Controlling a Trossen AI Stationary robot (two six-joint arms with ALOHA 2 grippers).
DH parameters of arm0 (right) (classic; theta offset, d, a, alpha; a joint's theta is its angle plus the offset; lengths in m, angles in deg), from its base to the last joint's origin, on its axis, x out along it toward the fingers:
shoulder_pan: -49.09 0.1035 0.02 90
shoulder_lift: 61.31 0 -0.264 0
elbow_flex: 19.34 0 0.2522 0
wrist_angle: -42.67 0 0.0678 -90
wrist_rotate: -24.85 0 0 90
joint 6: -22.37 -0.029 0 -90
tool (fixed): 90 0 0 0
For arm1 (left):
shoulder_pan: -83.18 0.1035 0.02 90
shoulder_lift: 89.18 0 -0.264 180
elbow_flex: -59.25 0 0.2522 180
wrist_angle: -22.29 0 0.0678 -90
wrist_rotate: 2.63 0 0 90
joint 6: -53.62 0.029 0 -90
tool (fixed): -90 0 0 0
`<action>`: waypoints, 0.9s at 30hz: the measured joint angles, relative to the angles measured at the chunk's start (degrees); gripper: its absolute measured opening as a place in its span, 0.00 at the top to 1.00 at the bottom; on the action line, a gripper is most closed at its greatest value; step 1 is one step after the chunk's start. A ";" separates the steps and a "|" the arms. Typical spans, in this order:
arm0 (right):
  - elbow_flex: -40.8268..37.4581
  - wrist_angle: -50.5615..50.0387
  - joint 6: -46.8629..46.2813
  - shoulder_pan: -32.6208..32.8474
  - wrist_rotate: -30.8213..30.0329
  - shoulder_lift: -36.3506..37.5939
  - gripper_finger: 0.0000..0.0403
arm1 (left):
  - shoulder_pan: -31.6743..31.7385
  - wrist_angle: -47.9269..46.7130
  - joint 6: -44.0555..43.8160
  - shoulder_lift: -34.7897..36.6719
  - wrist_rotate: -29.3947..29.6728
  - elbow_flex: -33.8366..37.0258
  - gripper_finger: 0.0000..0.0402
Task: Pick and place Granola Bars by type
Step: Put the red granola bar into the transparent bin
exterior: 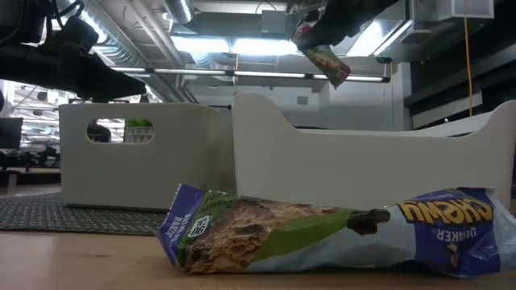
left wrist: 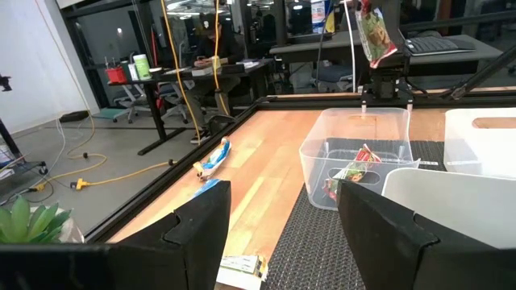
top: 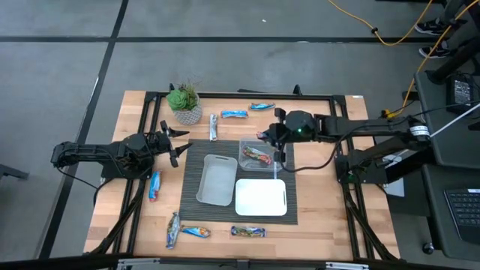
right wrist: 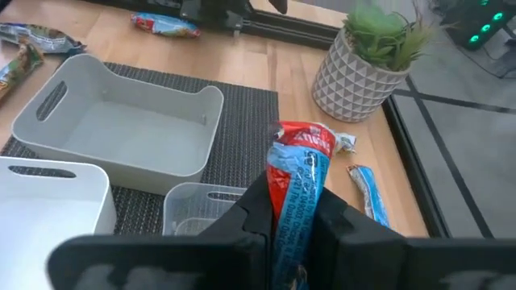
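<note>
My right gripper (top: 265, 138) hangs above the clear tray (top: 246, 144), shut on a red and blue granola bar (right wrist: 297, 173). The same bar shows high in the low view (exterior: 324, 58) and in the left wrist view (left wrist: 372, 32). Another bar (left wrist: 353, 171) lies inside the clear tray. My left gripper (top: 174, 142) waits open at the table's left, level, with nothing between its fingers (left wrist: 201, 234). More bars lie flat on the wood: two at the far edge (top: 234, 114), one silver (top: 214, 126), one at the left (top: 154, 185), three at the near edge (top: 196, 232). My right gripper pinches the red and blue bar by one end (right wrist: 292, 229) between its two fingers (right wrist: 251, 216). The fingers slant down from the table's right side. The bar is lifted clear above the clear tray and juts out past the fingertips, tilted downward.
A grey tray (top: 216, 180) and a white tray (top: 261, 197) stand on a dark ribbed mat (top: 196, 154) beside the clear tray. A potted plant (top: 184, 103) stands at the far left. A blue and green bar (exterior: 322, 234) lies close before the low camera.
</note>
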 joint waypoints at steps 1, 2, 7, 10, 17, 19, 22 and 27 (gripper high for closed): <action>0.00 0.05 0.37 -0.01 -0.03 -0.55 0.89 | 0.02 -0.02 0.00 0.01 0.00 0.01 0.45; 0.00 0.69 1.02 -0.07 -0.04 -1.23 0.89 | 0.01 -0.01 0.00 0.01 0.00 0.00 0.45; 0.00 4.28 4.06 -1.32 0.00 -5.12 0.89 | 0.02 0.00 0.00 0.01 0.00 0.00 0.45; -0.02 5.76 5.37 -3.10 0.13 -8.32 0.89 | 0.02 0.00 0.00 0.01 0.00 -0.01 0.45; -0.04 2.67 4.94 -6.58 3.86 -14.94 0.89 | 0.01 -0.01 0.00 0.00 0.00 0.00 0.45; -0.04 1.66 3.11 -6.63 4.95 -15.32 0.89 | 0.02 0.00 0.00 0.01 0.00 0.01 0.45; -0.04 -0.44 0.29 -6.46 5.34 -15.43 0.89 | 0.02 -0.02 0.00 0.01 0.00 0.01 0.45; -0.04 -4.54 -5.83 -6.34 5.29 -15.46 0.89 | 0.00 0.00 0.00 0.00 0.00 0.01 0.45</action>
